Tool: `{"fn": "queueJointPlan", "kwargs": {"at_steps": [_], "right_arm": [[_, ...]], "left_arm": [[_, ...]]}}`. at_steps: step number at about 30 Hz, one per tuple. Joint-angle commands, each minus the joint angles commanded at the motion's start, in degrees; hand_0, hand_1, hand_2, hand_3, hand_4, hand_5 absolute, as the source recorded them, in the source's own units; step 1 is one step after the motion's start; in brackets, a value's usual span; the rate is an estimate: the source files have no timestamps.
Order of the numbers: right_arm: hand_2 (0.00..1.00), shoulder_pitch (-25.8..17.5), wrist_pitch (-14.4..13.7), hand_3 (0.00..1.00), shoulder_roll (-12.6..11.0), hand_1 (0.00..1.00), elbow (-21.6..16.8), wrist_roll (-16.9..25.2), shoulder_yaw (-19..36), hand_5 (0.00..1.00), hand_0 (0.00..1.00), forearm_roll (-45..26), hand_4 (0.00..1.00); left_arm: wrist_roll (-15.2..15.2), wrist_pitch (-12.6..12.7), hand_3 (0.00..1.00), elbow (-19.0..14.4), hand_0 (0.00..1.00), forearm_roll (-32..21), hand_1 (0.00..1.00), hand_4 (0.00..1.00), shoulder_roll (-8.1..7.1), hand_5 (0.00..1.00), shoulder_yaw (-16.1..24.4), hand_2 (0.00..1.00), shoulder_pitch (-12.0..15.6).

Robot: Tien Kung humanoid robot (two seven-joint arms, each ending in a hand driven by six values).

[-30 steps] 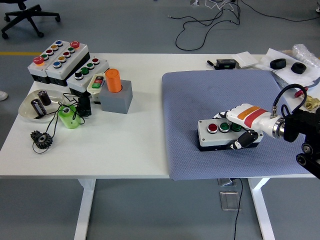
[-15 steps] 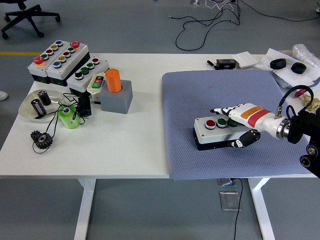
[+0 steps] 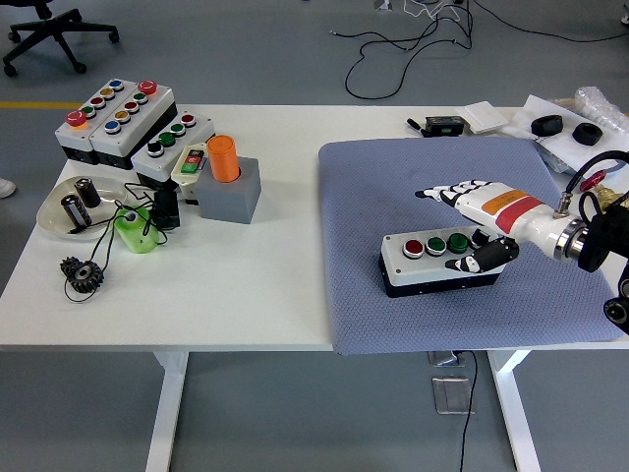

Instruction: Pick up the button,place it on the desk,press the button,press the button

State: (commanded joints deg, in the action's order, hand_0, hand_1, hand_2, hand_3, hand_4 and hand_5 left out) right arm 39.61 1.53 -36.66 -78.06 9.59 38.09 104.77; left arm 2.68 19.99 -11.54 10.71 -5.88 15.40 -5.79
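One camera alone, mounted high on the robot's side, looks forward and steeply down across the white tabletop [image 3: 265,285]. The near edge runs along the lower part of the picture, with the grey floor [image 3: 295,49] beyond the far edge. It stands far enough back to take in nearly the whole tabletop; the right end is cropped.

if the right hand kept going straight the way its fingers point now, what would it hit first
The right hand points left and slightly away, over the blue mat, passing behind the button box. The way looks free until the gray block holding the orange cylinder, though height is unclear.
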Motion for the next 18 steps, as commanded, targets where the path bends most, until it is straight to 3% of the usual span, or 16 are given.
{"fn": "queueJointPlan", "kwargs": {"at_steps": [4,5,8,10,11,16,17,18], "right_arm": [[0.971,-1.37,0.34,0.998,-2.9,0.897,-7.7,-1.57,2.01,0.151,0.936,-4.4,0.881],[0.703,-1.58,-0.52,0.998,-3.28,0.685,-9.16,-2.17,2.32,0.132,0.802,-4.91,0.825],[0.703,-2.37,-6.09,0.998,-4.16,0.685,-13.56,-5.74,3.28,0.132,0.802,-6.95,0.825],[0.703,-2.63,-8.36,0.998,-4.56,0.685,-15.18,-8.42,3.37,0.132,0.802,-9.6,0.825],[0.202,-2.67,-8.78,0.806,-4.63,0.033,-15.41,-8.94,3.34,0.002,0.327,-10.5,0.484],[0.202,-3.02,-9.63,0.806,-4.96,0.033,-15.48,-12.37,1.31,0.002,0.327,-11.7,0.484],[0.127,-3.03,-9.6,0.766,-4.89,0.002,-15.21,-12.83,0.97,0.002,0.238,-11.55,0.564],[0.127,-3.03,-9.06,0.766,-4.83,0.002,-15.12,-13.38,0.77,0.002,0.238,-11.07,0.564]], "left_arm": [[-0.06,0.13,0.475,0.09,0.612,-0.06,0.524,0.279,0.03,0.998,0.28,0.506,0.04],[-0.06,0.17,0.475,0.12,0.611,-0.07,0.524,0.276,0.06,0.998,0.31,0.507,0.06],[-0.06,0.22,0.475,0.12,0.611,0.0,0.524,0.276,0.07,0.998,0.43,0.507,0.12],[-0.09,0.21,0.475,0.12,0.611,-0.08,0.524,0.276,0.05,0.998,0.42,0.507,0.17],[-0.1,0.21,0.474,0.13,0.611,-0.1,0.524,0.274,0.05,0.998,0.41,0.507,0.17],[-0.1,0.16,0.474,0.13,0.611,-0.29,0.524,0.274,0.06,0.998,0.19,0.507,0.31],[-0.09,0.14,0.474,0.14,0.611,-0.37,0.524,0.275,0.07,0.998,0.08,0.507,0.33],[-0.08,0.12,0.474,0.14,0.611,-0.4,0.524,0.275,0.07,0.998,-0.01,0.507,0.34]]}}
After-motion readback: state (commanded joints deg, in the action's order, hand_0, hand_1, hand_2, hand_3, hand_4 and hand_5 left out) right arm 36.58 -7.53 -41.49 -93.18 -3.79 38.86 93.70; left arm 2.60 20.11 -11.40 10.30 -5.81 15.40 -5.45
